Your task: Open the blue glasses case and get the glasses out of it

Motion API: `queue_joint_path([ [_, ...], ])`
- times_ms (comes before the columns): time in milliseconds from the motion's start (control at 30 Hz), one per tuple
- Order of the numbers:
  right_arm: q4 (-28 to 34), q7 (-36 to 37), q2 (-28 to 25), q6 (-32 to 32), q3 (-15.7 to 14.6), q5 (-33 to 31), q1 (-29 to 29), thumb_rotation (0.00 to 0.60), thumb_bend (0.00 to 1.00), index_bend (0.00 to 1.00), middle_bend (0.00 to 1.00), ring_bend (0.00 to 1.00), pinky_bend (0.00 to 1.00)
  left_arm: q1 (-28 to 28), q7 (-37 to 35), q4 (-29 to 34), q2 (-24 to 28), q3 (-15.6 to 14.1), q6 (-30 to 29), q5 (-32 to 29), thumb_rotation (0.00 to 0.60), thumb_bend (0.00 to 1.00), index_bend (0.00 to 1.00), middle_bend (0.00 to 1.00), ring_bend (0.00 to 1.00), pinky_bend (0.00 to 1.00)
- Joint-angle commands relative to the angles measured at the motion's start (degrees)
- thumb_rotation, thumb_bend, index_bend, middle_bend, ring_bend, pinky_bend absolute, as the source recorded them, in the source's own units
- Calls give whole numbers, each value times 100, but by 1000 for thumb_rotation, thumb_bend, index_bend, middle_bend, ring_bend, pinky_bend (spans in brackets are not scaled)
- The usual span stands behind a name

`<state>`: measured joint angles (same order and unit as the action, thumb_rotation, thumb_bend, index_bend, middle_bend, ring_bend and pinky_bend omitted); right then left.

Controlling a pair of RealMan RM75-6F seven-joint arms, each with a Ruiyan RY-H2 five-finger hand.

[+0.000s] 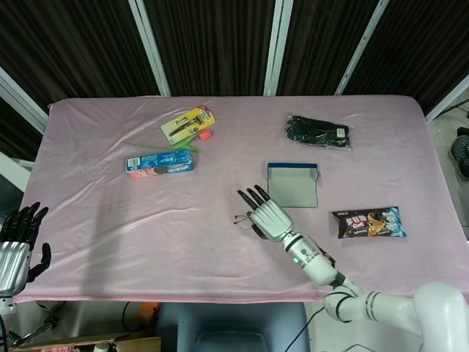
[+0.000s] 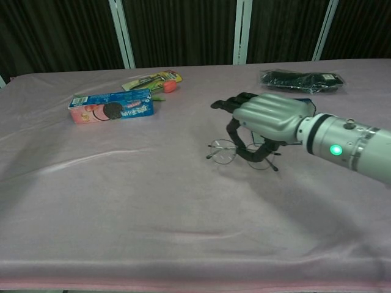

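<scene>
The blue glasses case (image 1: 292,184) lies open on the pink tablecloth, right of centre, with its pale inside showing and nothing in it. My right hand (image 1: 267,217) (image 2: 269,116) is to the case's front left and pinches the thin wire-rimmed glasses (image 2: 237,152) from above. One lens pokes out at the hand's left side (image 1: 242,218). In the chest view the hand hides most of the case. My left hand (image 1: 16,248) hangs off the table's front-left corner, fingers apart, holding nothing.
A blue cookie box (image 1: 160,162) (image 2: 111,106) lies at the left, with a yellow razor pack (image 1: 188,123) and an orange item (image 1: 205,136) behind it. A black bag (image 1: 316,132) (image 2: 301,80) sits at the back right. A snack packet (image 1: 368,221) lies front right.
</scene>
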<state>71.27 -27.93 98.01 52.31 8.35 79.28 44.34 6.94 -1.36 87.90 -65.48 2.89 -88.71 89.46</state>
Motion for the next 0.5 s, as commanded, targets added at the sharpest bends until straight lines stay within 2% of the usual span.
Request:
queue_joint_path([
  [33,-264,-502,714,-150,437,-358,464,600,617,738,31,0,0,-13,-29,-11,9,1,-25,12,600,589,0,0,0,0],
  [133,-707,-762,1354,-250,662,-612,792,600,622,737,31,0,0,-27,-89,-34,22,5,-45,6,600,585,0,0,0,0],
  [300,-1517,-959,2203,-417,808,-877,1186,600,622,691,32,0,0,-44,-165,-46,60,13,-26,-47,600,584,0,0,0,0],
  [500,-2045,-973,2602,-446,761,-918,1333,600,622,487,29,0,0,-121,-276,-67,93,-4,-190,39,600,580,0,0,0,0],
])
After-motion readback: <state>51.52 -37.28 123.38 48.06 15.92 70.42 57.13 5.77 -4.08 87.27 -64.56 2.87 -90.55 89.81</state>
